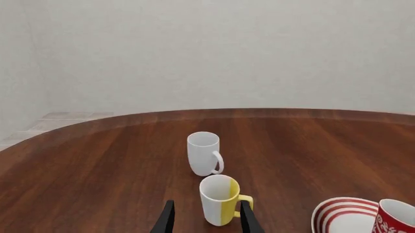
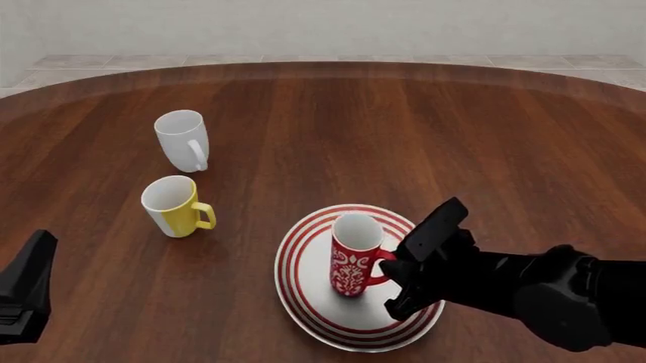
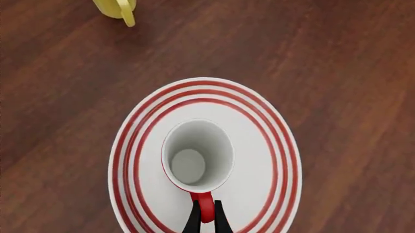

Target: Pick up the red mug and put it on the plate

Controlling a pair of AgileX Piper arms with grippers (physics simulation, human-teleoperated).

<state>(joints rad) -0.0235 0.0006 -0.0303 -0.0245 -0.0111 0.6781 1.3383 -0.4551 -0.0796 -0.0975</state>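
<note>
The red mug [image 2: 353, 261] with its white floral pattern stands upright on the middle of the plate [image 2: 302, 306], a large white plate with red rings. My right gripper [image 2: 395, 283] is shut on the mug's red handle, and in the right wrist view the two fingertips [image 3: 194, 221] pinch that handle just below the mug's white inside [image 3: 196, 155], with the plate's rim [image 3: 259, 141] all around. My left gripper [image 2: 26, 287] hangs open at the near left, far from the plate. In the left wrist view its fingers [image 1: 167, 218] stand apart, with the red mug [image 1: 395, 218] and the plate [image 1: 337, 213] at the picture's edge.
A yellow mug [image 2: 174, 206] stands left of the plate, handle toward it. A plain white mug [image 2: 183, 141] stands farther back on the left. The round dark wooden table [image 2: 454, 128] ends in a curved far edge, with a pale wall behind it.
</note>
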